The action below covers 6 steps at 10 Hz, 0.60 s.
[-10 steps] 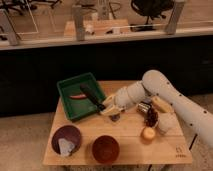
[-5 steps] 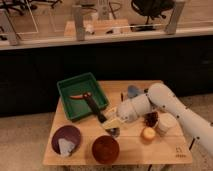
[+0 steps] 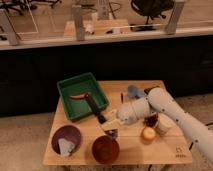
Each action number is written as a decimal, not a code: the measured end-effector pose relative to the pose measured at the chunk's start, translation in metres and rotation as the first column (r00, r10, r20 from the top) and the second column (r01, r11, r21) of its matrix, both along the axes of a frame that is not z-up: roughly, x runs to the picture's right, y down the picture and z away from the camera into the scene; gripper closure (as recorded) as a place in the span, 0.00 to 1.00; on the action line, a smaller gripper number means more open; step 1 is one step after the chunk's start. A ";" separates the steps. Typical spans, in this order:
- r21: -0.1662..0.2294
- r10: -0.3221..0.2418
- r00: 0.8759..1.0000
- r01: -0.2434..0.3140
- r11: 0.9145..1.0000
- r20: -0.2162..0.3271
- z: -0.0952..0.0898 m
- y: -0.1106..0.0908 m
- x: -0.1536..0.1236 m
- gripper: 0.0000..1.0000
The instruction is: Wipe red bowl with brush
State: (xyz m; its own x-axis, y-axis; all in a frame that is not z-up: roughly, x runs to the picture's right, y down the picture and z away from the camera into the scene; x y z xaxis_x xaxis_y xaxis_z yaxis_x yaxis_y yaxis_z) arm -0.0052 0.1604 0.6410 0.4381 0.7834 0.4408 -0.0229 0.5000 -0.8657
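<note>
The gripper [image 3: 111,129] hangs just above the red bowl [image 3: 105,149], fingers clenched on the brush [image 3: 94,108], whose handle slants up-left from them over the tray [image 3: 75,80].

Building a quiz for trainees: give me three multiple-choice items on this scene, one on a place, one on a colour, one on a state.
1. The red bowl stands: A on the floor; B at the table front edge beside the purple bowl; C on a shelf.
2. The tray is: A green; B yellow; C white.
3. The purple bowl: A is empty; B is overturned; C holds a pale scrap.
B, both bowls line the front edge; A, its walls are green; C, a scrap lies inside. The gripper hovers behind the red bowl at the brush.
</note>
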 end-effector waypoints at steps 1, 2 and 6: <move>-0.018 0.002 1.000 -0.002 1.000 -0.005 0.002 0.008 -0.004 1.00; -0.035 0.004 1.000 -0.005 0.999 -0.021 0.001 0.016 -0.005 1.00; -0.071 0.009 0.998 -0.013 0.997 -0.055 -0.002 0.039 -0.005 1.00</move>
State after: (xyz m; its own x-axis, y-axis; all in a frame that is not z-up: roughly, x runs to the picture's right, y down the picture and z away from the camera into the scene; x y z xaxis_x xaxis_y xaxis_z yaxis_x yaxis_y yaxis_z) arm -0.0107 0.1991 0.6389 0.4512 0.8170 0.3590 -0.0762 0.4361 -0.8967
